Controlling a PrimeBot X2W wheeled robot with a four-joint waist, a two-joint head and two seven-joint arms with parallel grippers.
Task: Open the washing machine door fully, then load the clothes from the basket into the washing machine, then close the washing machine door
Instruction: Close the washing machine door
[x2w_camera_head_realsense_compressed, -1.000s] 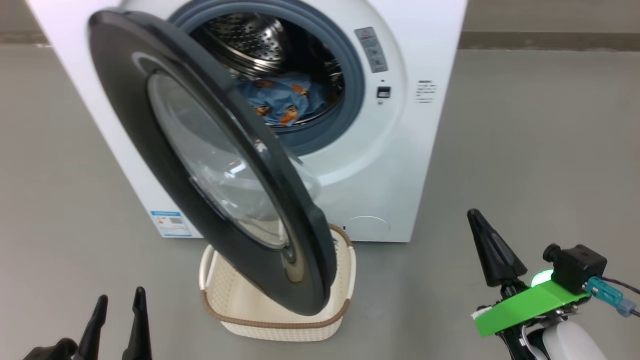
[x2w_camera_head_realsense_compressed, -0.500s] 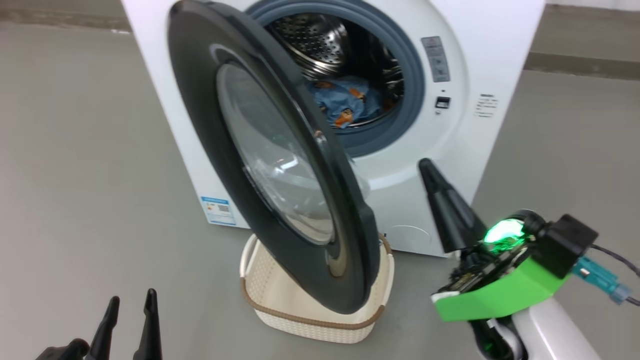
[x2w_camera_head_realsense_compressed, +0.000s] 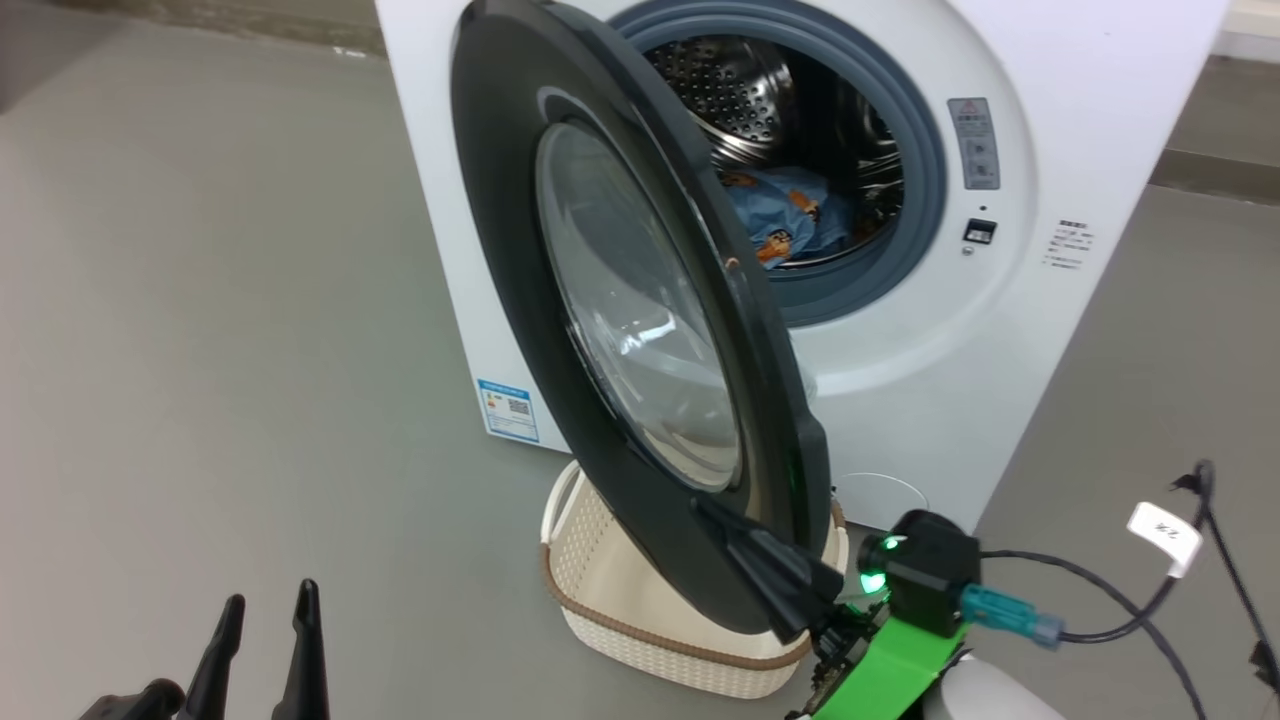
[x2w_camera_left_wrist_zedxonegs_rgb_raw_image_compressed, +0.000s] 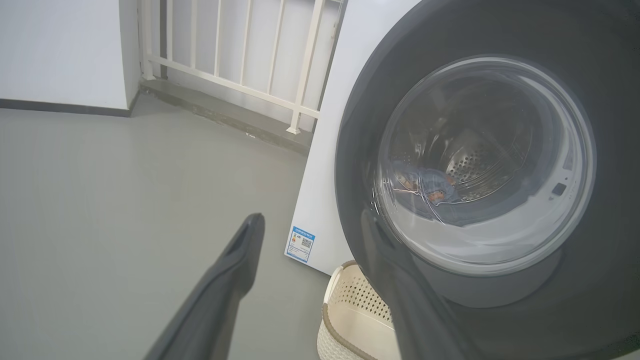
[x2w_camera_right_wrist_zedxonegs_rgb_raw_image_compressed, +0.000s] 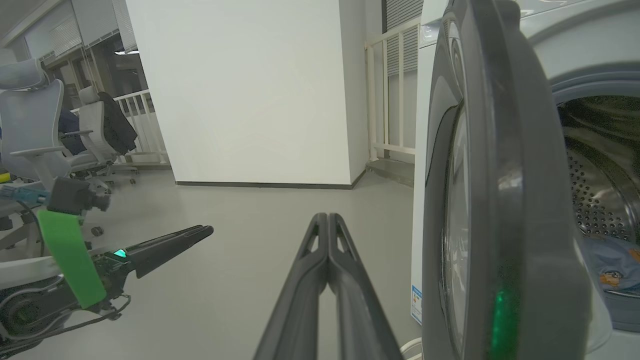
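Outside the washing machine door (x2w_camera_head_realsense_compressed: 500, 200), my closed right hand (x2w_camera_head_realsense_compressed: 720, 518) has arrived to push it shut; clothes (x2w_camera_head_realsense_compressed: 785, 215) loaded, left hand (x2w_camera_head_realsense_compressed: 270, 595) open.

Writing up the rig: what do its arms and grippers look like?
The left gripper and right gripper have two long, tapered dark fingers. Each wrist carries a bright green bracket, a black camera, a green light and a teal plug; the right's cable is black.
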